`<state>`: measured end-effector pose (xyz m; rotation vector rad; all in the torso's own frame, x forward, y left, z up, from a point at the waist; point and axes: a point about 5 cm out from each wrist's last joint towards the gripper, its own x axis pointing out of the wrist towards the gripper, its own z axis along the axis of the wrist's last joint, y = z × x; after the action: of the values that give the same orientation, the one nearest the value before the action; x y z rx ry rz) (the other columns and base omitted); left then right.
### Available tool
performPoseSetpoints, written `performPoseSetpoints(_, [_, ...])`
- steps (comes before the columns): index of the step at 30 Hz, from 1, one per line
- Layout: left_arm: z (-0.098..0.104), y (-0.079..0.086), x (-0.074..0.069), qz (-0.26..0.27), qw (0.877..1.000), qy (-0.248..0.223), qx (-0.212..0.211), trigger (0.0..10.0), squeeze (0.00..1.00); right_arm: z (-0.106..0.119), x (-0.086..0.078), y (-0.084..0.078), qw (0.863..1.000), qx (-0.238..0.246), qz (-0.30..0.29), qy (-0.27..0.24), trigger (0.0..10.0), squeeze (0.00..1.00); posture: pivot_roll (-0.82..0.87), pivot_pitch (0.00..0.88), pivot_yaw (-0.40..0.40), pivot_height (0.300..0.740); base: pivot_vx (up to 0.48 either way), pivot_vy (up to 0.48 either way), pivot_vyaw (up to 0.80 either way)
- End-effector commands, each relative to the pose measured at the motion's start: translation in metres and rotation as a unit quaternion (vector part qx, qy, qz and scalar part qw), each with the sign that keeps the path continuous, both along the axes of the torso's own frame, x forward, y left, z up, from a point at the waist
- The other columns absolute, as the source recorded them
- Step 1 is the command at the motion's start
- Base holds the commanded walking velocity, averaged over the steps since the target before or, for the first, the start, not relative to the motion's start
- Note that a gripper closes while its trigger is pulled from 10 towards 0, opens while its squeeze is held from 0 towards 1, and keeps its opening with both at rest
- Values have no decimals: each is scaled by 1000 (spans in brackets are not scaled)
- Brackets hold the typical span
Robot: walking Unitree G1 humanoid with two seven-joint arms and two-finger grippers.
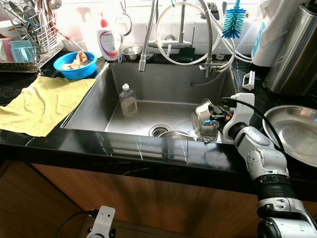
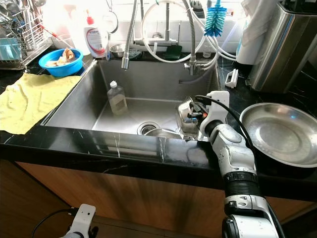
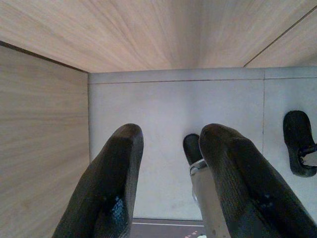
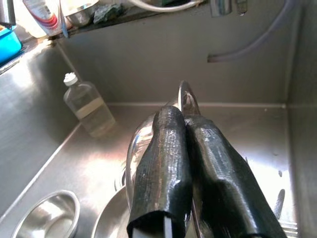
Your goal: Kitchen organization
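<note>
Black marble countertop (image 1: 148,151) surrounds a stainless sink (image 1: 163,84) at the centre of the left eye view. At centre right of the frame, the right gripper (image 1: 210,120) reaches over the sink's right edge and pinches the rim of a steel bowl (image 1: 202,119), held tilted on edge above the sink floor. A clear bottle (image 1: 128,100) stands upright on the sink floor left of the drain (image 1: 159,130). A large steel plate (image 1: 296,131) rests on the counter at right. A yellow cloth (image 1: 42,104) lies at left, with a blue bowl (image 1: 74,64) above it and a dish rack (image 1: 29,29) at upper left. A soap dispenser (image 1: 108,40) and a blue bottle brush (image 1: 234,21) occupy the top of the frame.

Left wrist view: the left gripper (image 3: 171,163) hangs beside a wooden cabinet face over a pale floor; its two fingers stand apart, holding nothing.

Right wrist view: the two black fingers (image 4: 166,163) are pressed together, clamping the bowl rim between them. The bottle sits at upper left of the frame. A small steel bowl (image 4: 47,215) lies at lower left.
</note>
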<state>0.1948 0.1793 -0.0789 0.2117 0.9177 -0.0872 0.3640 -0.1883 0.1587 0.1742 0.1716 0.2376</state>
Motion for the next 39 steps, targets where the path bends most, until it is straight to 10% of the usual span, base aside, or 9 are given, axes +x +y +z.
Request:
performPoseSetpoints(1, [0, 3, 0, 4, 1000, -1, 5, 10000, 0, 8, 4, 2, 1000, 2, -5, -14, 10000, 192, -189, 0, 53, 740, 0, 0, 0])
performPoseSetpoints(3, [0, 3, 0, 2, 1000, -1, 4, 10000, 0, 8, 5, 1, 1000, 4, -7, -15, 10000, 1000, -189, 0, 53, 740, 0, 0, 0])
performPoseSetpoints(11, [0, 3, -1, 2, 1000, 0, 5, 10000, 0, 8, 5, 3, 1000, 5, -8, -18, 10000, 1000, -186, 0, 50, 740, 0, 0, 0])
performPoseSetpoints(12, [0, 3, -1, 2, 1000, 0, 5, 10000, 0, 9, 6, 3, 1000, 3, -7, -20, 10000, 992, -186, 0, 50, 740, 0, 0, 0])
performPoseSetpoints(13, [0, 3, -1, 2, 1000, 0, 5, 10000, 0, 9, 6, 3, 1000, 2, -8, -23, 10000, 624, -186, 0, 50, 740, 0, 0, 0])
performPoseSetpoints(14, [0, 3, -1, 2, 1000, 0, 5, 10000, 0, 11, 6, 3, 1000, -3, -10, -28, 10000, 0, -187, 0, 51, 740, 0, 0, 0])
performPoseSetpoints(32, [0, 3, 0, -1, 1000, 0, 6, 10000, 0, 85, -26, -12, 971, -142, -113, -157, 10000, 4, -202, 0, 57, 740, 0, 0, 0])
performPoseSetpoints(33, [0, 3, 0, -1, 1000, 0, 6, 10000, 0, 86, -27, -14, 971, -142, -122, -152, 10000, 1000, -202, 0, 58, 740, 0, 0, 0])
performPoseSetpoints(39, [1, 3, 1, -1, 1000, -1, 5, 10000, 0, 94, -34, -19, 965, -161, -162, -131, 10000, 1000, -200, 0, 61, 740, 0, 0, 0])
